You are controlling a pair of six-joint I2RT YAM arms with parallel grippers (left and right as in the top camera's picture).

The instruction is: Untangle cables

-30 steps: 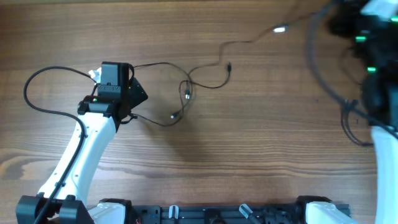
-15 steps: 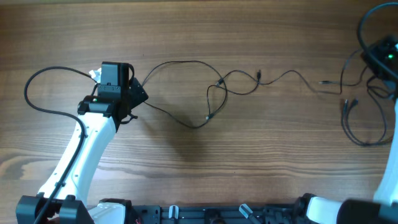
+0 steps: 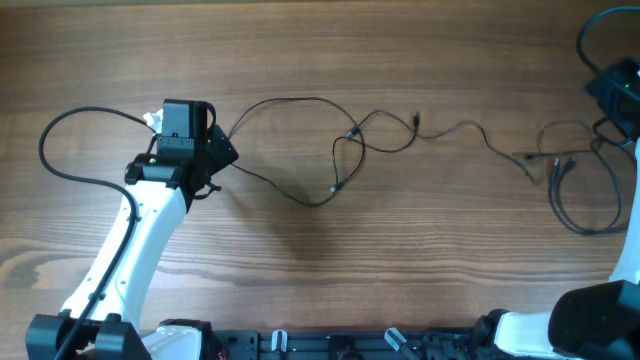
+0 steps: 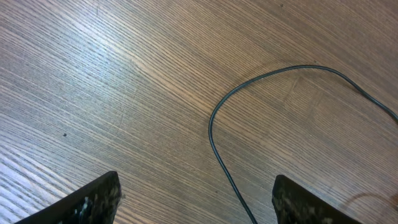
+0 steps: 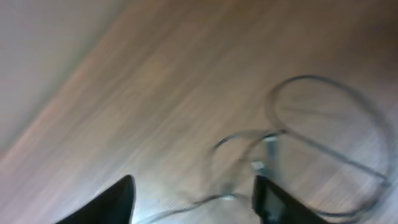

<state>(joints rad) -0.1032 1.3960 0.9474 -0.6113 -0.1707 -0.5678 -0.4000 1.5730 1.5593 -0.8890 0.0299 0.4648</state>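
Note:
The cables (image 3: 352, 132) lie as thin black wires stretched across the table, with a small knot of loops in the middle and a wavy strand running right to a loose ring (image 3: 585, 195). My left gripper (image 3: 222, 150) sits at their left end, open. In the left wrist view one wire (image 4: 211, 124) curves down between the wide-apart fingers of the left gripper (image 4: 196, 202), touching neither. In the blurred right wrist view my right gripper (image 5: 193, 199) is open above a wire ring and a small plug (image 5: 272, 146), holding nothing.
A thick black arm cable (image 3: 60, 150) loops in the air left of the left arm. The right arm (image 3: 612, 98) stands at the far right edge, with its own dark cable above it. The base rail (image 3: 340, 345) runs along the front edge.
The right gripper pulled the bunch rightward, stretching it out, then opened and let go; the right strand has gone slack and wavy on the table. The left arm has not moved.

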